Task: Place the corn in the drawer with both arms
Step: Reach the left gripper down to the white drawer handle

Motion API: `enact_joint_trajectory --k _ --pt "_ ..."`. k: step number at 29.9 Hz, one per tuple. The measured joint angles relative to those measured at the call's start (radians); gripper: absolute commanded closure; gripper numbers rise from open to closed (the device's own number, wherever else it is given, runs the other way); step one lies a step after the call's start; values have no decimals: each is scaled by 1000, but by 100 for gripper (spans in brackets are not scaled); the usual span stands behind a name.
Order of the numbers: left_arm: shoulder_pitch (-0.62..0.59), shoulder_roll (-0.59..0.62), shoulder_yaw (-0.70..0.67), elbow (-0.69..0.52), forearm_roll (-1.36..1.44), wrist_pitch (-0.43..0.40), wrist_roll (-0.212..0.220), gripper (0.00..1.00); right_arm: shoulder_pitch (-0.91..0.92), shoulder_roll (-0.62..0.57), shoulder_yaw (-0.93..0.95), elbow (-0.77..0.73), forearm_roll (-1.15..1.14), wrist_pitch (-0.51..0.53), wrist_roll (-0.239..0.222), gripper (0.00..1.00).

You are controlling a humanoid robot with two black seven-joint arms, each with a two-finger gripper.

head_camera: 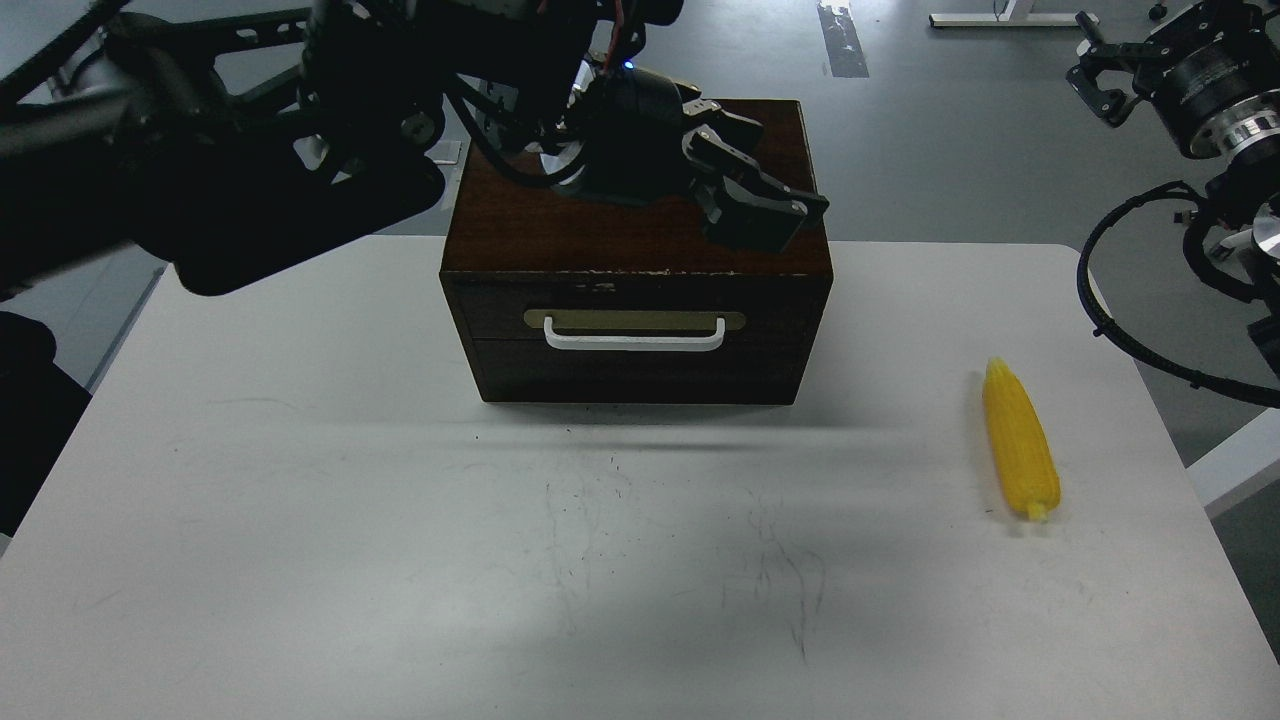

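The yellow corn [1020, 440] lies on the white table [300, 500] at the right, pointing away from me, with no gripper near it. The drawer [640, 375] is shut in the front of the dark wooden box [560, 225]; its white bar handle [635, 341] faces me. My left arm reaches in from the upper left over the box top. Its gripper [778, 178] hangs above the box's right part, fingers apart and empty. My right gripper [1098, 68] is up at the top right corner, off the table, open and empty.
The box stands at the table's far middle. My left arm's thick dark links [250, 200] cover the table's far left corner. A black cable loop [1110, 300] of my right arm hangs past the table's right edge. Grey floor lies beyond.
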Motion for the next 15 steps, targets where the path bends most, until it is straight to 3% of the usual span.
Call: enact_joint_trajectory --k 7,15 --pt "-30 -31 132 -22 236 0 -36 16 -1 0 0 -1 0 0 1 0" --pt "-29 -45 249 -20 330 0 -43 16 -1 2 0 -1 0 0 2 0"
